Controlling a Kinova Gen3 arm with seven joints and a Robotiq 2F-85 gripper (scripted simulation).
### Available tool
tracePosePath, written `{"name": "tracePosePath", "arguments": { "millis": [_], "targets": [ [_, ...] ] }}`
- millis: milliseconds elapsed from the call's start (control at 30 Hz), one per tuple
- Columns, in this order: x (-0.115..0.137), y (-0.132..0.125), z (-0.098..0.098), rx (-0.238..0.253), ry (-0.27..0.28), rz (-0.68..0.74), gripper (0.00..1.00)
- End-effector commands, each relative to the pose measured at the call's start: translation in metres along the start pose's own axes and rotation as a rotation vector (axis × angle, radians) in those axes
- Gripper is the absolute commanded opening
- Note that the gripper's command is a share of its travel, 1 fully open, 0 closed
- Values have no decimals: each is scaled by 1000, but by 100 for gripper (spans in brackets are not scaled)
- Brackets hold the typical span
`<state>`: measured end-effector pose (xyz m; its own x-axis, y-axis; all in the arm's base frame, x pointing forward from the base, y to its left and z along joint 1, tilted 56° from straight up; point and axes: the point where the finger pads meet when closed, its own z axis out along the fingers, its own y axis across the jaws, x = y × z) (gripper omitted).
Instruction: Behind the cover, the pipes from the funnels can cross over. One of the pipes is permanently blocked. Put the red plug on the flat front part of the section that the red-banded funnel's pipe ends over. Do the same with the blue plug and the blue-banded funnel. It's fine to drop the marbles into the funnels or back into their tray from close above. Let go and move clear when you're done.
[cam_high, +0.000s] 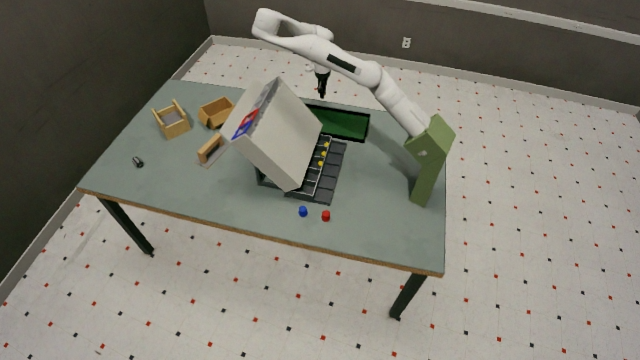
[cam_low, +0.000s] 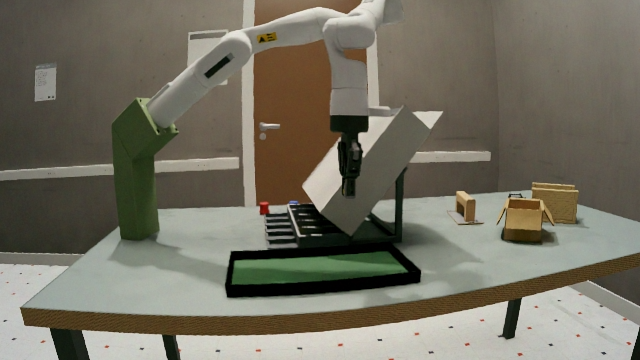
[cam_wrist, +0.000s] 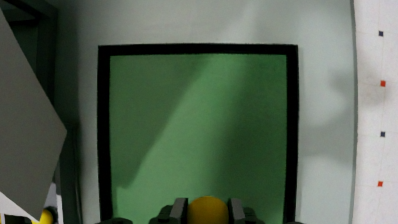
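My gripper (cam_high: 322, 95) (cam_low: 349, 193) (cam_wrist: 208, 212) is shut on a yellow marble (cam_wrist: 208, 207) and holds it high above the marble tray (cam_high: 350, 123) (cam_low: 320, 270) (cam_wrist: 200, 120), beside the cover. No marble shows in the visible part of the tray. The cover (cam_high: 285, 132) (cam_low: 380, 165) (cam_wrist: 25, 130) hides the pipes. Red and blue bands (cam_high: 248, 120) show at its top edge. Three yellow marbles (cam_high: 323, 153) lie in separate sections of the black rack (cam_high: 327, 181) (cam_low: 280, 233). The red plug (cam_high: 326, 216) (cam_low: 264, 208) and the blue plug (cam_high: 303, 211) (cam_low: 293, 203) stand on the table beside the rack.
An open box (cam_high: 217, 112) (cam_low: 522, 220), a wooden holder (cam_high: 172, 122) (cam_low: 555, 205) and a wooden arch (cam_high: 210, 147) (cam_low: 466, 206) stand beyond the cover. A small dark object (cam_high: 137, 162) lies near the table's far end. The cover's slanted side rises close to the gripper.
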<state>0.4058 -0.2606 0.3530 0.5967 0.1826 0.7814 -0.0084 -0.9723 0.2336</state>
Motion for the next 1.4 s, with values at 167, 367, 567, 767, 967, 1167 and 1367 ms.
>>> {"name": "tracePosePath", "arguments": {
  "millis": [167,367,567,767,967,1167,1367],
  "targets": [
    [-62,0,-18,9,24,-12,0],
    [-41,-65,-52,-1,6,-7,0],
    [-36,-90,-68,-1,6,-7,0],
    [-23,-123,-83,-1,6,-7,0],
    [-16,-182,-115,77,86,2,0],
    [-11,-204,-128,133,152,4,0],
    [-11,-204,-128,140,157,2,0]
  ]
}}
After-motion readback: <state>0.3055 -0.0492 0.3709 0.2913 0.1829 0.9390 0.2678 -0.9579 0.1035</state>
